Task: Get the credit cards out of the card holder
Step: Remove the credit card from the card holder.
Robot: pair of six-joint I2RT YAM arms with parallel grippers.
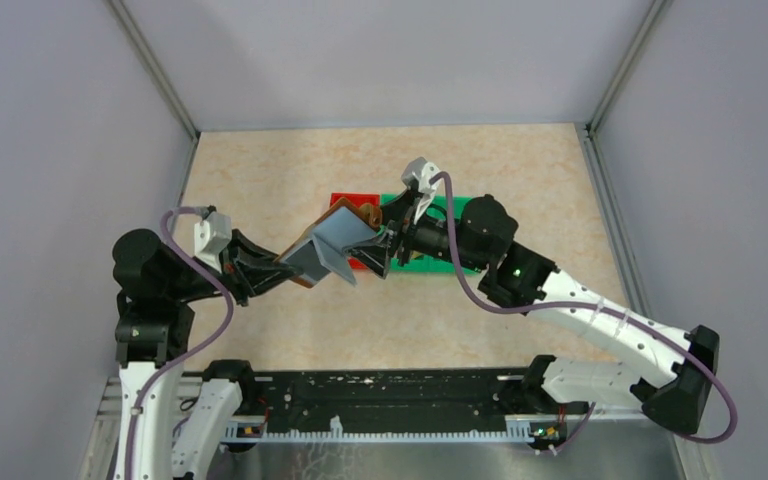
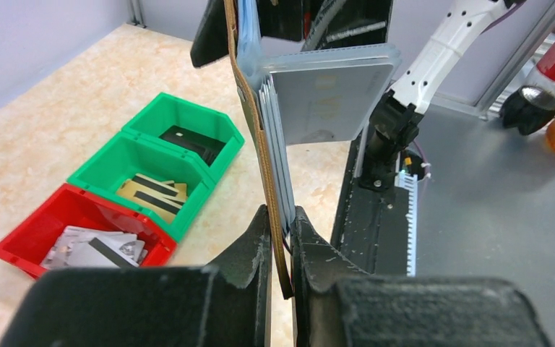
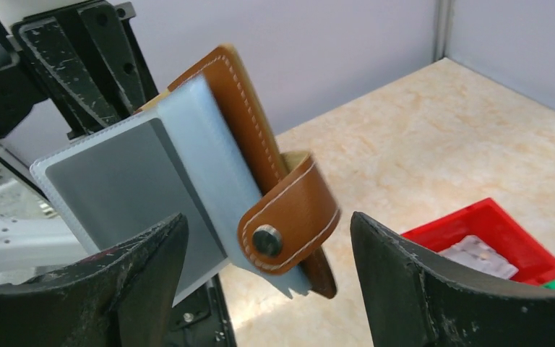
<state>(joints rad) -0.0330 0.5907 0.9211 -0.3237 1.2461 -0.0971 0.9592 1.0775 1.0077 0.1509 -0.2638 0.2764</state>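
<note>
L hand [image 2: 280, 238] clamped on card holder [image 3: 188, 159] brown edge, holder open, mid-air. R hand [image 3: 264, 242] jaws apart, straddling snap-tab end. Grey card [image 2: 329, 101] in clear pocket: R should pinch card edge only, pull straight, L firm. Beige counter [image 1: 260, 180], grey walls. Red bin [image 2: 32, 224], green bins [image 2: 108, 163] held loose credit cards [image 2: 152, 191].

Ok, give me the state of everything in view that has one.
card holder: open, held in the air, a grey card in its clear pocket.
snap tab: unfastened.
left gripper: shut on the card holder's edge.
right gripper: open, either side of the snap tab.
red bin: holds grey cards.
middle green bin: holds gold cards.
far green bin: holds a dark card.
</note>
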